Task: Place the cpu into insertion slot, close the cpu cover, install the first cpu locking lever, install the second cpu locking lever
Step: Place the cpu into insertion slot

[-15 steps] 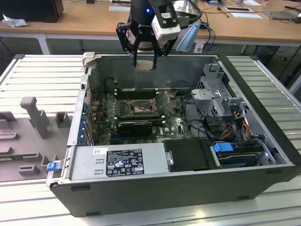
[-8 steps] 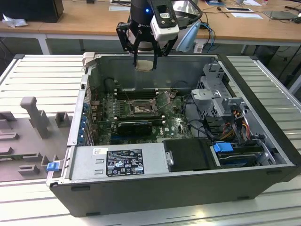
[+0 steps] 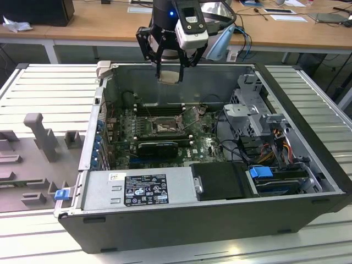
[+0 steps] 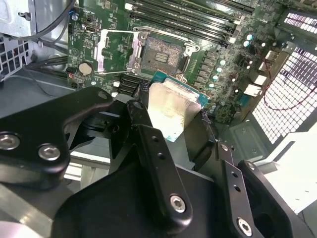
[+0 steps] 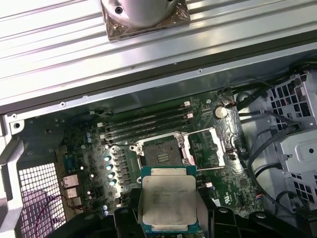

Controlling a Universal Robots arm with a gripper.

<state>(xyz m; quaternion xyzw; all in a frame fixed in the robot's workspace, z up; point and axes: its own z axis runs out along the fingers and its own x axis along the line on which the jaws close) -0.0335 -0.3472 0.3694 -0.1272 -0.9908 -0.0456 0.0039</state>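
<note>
Pincer (image 3: 168,75) clamped on cpu (image 5: 168,201), hanging over the open case (image 3: 220,220); insertion slot (image 5: 161,153) empty, cpu cover (image 5: 211,145) seemingly flipped open; all four steps left.

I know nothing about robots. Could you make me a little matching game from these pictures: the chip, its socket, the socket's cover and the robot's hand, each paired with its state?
Things:
1. cpu
2. insertion slot
3. cpu cover
4. hand

States:
A. swung open, lying to one side
B. shut on something pale and square
C. empty, pin field bare
D. gripped by two edges, in mid-air

Pairs: 1-D, 2-C, 3-A, 4-B.
</note>
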